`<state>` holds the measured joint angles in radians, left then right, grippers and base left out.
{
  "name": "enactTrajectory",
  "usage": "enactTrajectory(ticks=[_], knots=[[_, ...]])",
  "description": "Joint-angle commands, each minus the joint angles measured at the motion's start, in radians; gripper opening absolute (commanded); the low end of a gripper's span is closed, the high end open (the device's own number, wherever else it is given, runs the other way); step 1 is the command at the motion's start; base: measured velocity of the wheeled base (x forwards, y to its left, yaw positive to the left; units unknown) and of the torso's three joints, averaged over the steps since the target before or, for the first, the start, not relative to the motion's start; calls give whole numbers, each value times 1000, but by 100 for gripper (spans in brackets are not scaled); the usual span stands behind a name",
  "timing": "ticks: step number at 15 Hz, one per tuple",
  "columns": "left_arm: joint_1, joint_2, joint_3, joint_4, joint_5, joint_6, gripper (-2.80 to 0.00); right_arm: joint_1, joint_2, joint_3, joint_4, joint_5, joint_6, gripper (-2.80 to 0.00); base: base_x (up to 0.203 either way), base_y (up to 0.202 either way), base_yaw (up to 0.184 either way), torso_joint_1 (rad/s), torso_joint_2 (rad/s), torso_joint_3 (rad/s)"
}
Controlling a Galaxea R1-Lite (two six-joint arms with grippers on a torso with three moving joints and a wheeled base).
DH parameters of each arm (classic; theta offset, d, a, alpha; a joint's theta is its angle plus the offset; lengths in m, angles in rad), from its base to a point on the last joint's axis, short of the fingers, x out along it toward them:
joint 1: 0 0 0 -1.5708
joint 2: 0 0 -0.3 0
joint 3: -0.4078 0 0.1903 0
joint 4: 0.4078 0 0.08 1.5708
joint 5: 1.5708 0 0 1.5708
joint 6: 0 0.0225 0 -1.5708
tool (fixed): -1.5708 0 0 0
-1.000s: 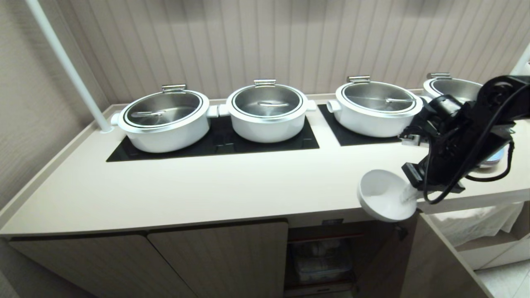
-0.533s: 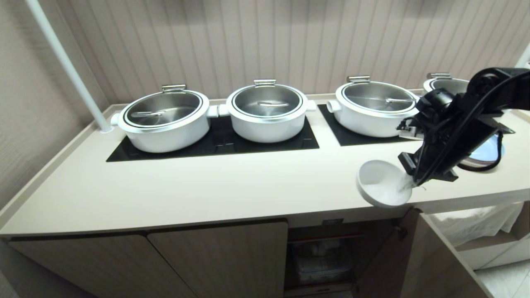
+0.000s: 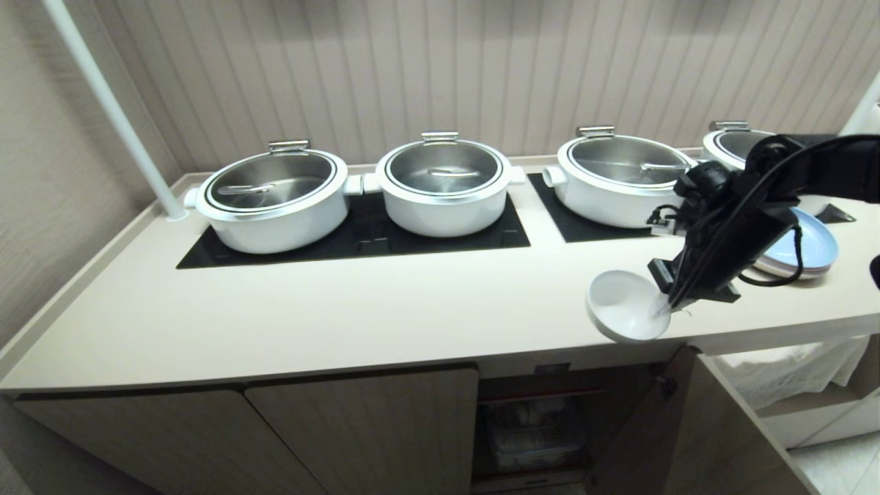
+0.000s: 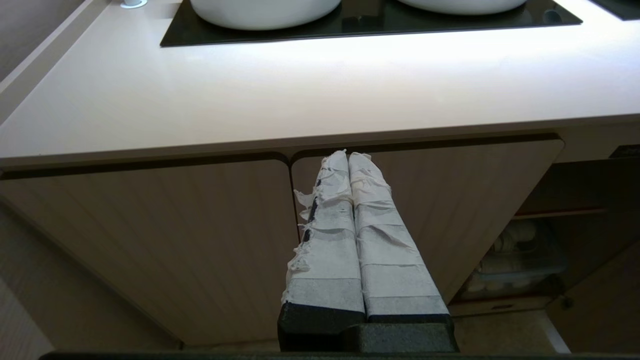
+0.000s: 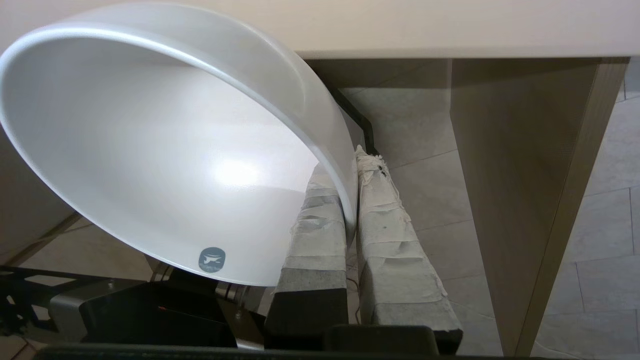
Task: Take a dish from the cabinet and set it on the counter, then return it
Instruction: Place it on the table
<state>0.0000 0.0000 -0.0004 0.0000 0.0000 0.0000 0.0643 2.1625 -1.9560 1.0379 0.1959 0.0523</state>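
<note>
Though perhaps unfilled, tilted dish in right hand

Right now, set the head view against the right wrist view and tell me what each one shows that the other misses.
Only the head view shows the four lidded white pots, the black glass panels, the blue plates and the bin on the open cabinet shelf. Only the right wrist view shows the taped fingers pinching the dish rim, one inside and one outside, and a small grey logo in the dish. Both show the right gripper shut on the tilted white dish at the front edge of the counter.
</note>
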Motion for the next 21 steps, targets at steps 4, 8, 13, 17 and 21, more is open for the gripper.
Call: enactTrajectory(ticks=[4, 8, 13, 17, 21], knots=[[0, 0, 0, 0, 0, 0, -280, 0, 37, 0, -7, 3, 0, -280, 0, 0, 0, 0, 0, 0], [1, 0, 0, 0, 0, 0, -280, 0, 60, 0, -15, 9, 8, -280, 0, 0, 0, 0, 0, 0], [0, 0, 0, 0, 0, 0, -280, 7, 77, 0, -39, 22, 98, -280, 0, 0, 0, 0, 0, 0], [0, 0, 0, 0, -2, 0, -280, 21, 82, -1, -39, 36, 203, -280, 0, 0, 0, 0, 0, 0], [0, 0, 0, 0, 0, 0, -280, 42, 89, -1, -39, 37, 314, -280, 0, 0, 0, 0, 0, 0]])
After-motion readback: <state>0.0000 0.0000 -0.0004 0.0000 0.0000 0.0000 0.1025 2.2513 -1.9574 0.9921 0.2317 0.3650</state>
